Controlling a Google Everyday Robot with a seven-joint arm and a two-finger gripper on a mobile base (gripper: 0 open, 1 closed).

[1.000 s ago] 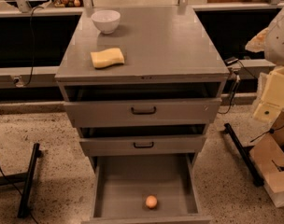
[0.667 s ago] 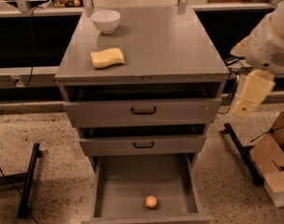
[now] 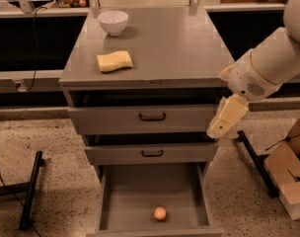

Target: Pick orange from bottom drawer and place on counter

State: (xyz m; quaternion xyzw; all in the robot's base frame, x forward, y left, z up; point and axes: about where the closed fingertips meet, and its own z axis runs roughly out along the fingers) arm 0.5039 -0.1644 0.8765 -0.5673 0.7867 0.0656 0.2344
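The orange (image 3: 160, 213) lies on the floor of the bottom drawer (image 3: 135, 191), near its front edge and slightly right of centre. The drawer is pulled fully open. The counter (image 3: 174, 48) is the grey top of the cabinet. My gripper (image 3: 215, 130) hangs down from the white arm (image 3: 268, 63) at the cabinet's right front corner. It is level with the top drawer's face, well above the orange and to its right. It holds nothing that I can see.
A white bowl (image 3: 113, 21) and a yellow sponge (image 3: 114, 61) sit on the counter's left half. The two upper drawers (image 3: 152, 116) stand slightly ajar. A black stand (image 3: 29, 194) is on the floor at left. A cardboard box (image 3: 290, 177) and a black bar (image 3: 256, 162) are at right.
The arm has swung left from the right edge of view towards the cabinet. The gripper now hangs beside the cabinet's right front corner. The orange has not moved.
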